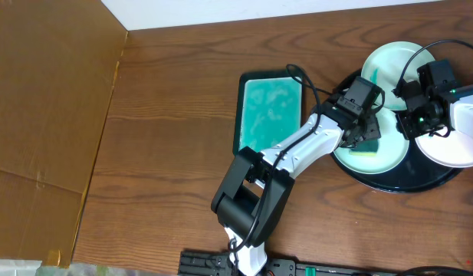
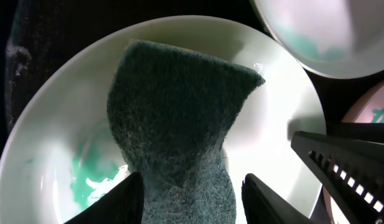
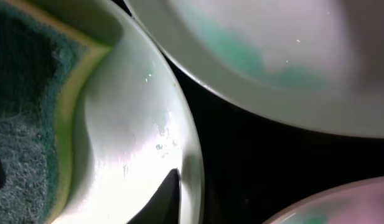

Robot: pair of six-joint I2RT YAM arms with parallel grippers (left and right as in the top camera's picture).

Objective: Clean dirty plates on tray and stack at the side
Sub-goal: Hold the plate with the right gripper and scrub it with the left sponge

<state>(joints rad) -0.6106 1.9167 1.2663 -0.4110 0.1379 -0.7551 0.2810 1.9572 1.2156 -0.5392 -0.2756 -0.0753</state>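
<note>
Nearest the robot, at the front-left of the black tray, lies the near mint plate, and this is where the work stands. A green-faced sponge rests flat on it. A teal smear shows on the plate beside the sponge, so I judge this plate not yet clean. The left arm extends from the front edge of the counter. Its jaws stand apart on either side of the sponge, and a sliver of plate shows between one jaw and the sponge, so they look open rather than clamped. The right arm hangs over the tray. One of its jaws lies across the right rim of this same plate and the other is hidden, so I cannot tell whether they are closed on the rim

Beside that plate, toward the counter's right edge, sits the white plate, partly out of view, with a small teal mark showing in the left wrist view. Left of the black tray, about mid-counter, lies the small teal-lined sponge tray. Farthest back on the black tray is the far mint plate, also with a teal smear

All three plates are on the black tray, which sits hard by the counter's right edge, and none is stacked at the side. By my reckoning the task is at its first plate, with three to wipe and three to stack

No brand, label or writing can be read anywhere
</note>
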